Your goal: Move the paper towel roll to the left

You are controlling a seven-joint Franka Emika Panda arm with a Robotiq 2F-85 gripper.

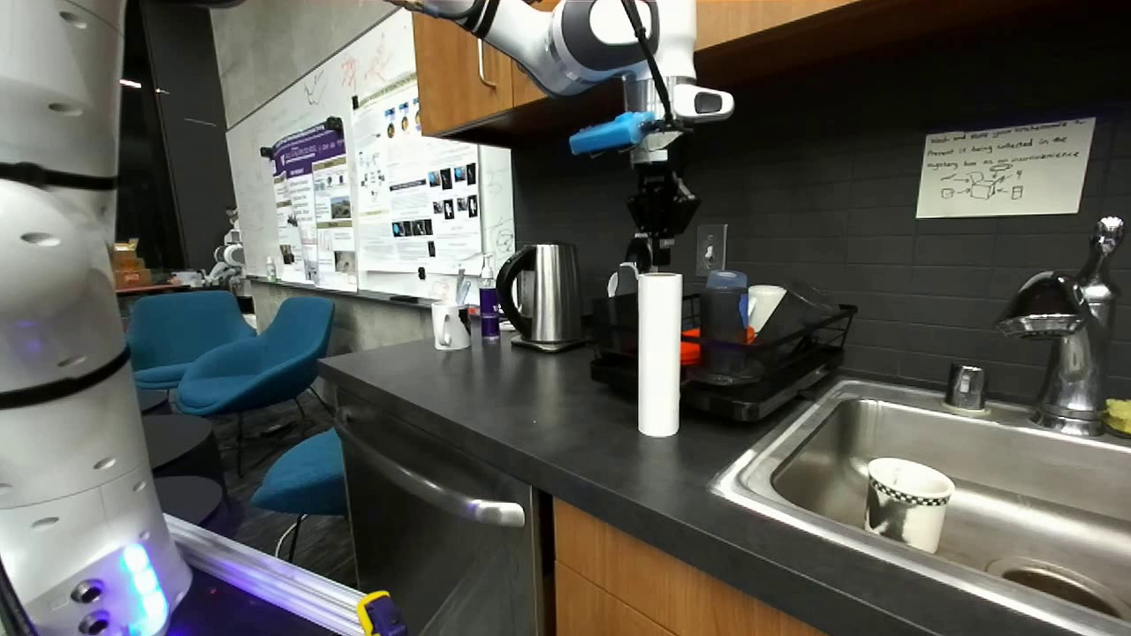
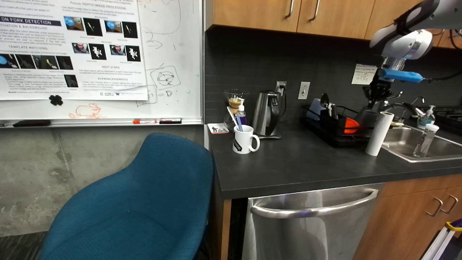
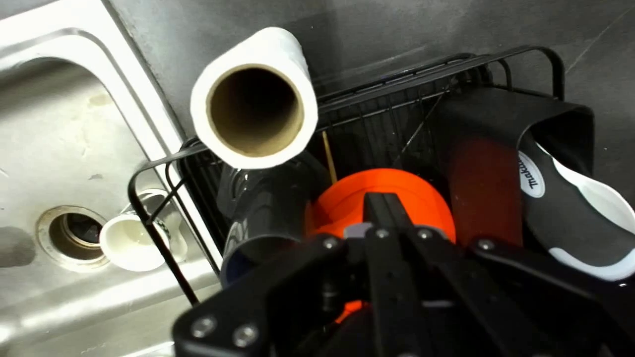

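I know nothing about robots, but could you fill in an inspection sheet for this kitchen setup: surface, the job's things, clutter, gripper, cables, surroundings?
Surface: dark countertop with a steel sink set into it.
Job's things: paper towel roll, upright on the countertop, in front of the dish rack.
Clutter: dish rack holding an orange dish and other items; steel kettle; white mug with slim things in it; checker-trimmed cup in the sink.
Gripper: above the dish rack, apart from the paper towel roll; looks closed, nothing held.
Cables: dark cable on the robot arm; dark cord beside the steel kettle.
Surroundings: whiteboard, teal chairs, handwritten note.
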